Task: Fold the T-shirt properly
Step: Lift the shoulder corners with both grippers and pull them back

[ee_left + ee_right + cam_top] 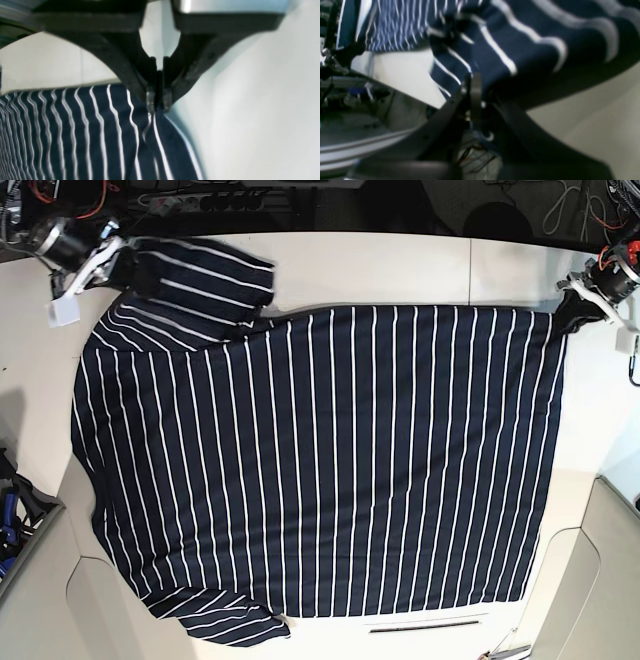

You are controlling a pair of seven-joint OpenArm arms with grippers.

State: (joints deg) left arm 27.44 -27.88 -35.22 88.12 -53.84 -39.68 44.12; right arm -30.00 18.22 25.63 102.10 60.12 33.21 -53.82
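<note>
At far corners of the desk (400, 255), both jaws pinch T-shirt (330, 470) edge; grasp step done, next: lift & fold toward near side w/ even tension.

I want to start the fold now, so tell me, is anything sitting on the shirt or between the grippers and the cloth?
Nothing visible. The left gripper and right gripper are each already shut on a far corner of the T-shirt, and no object lies on the spread fabric.
</note>
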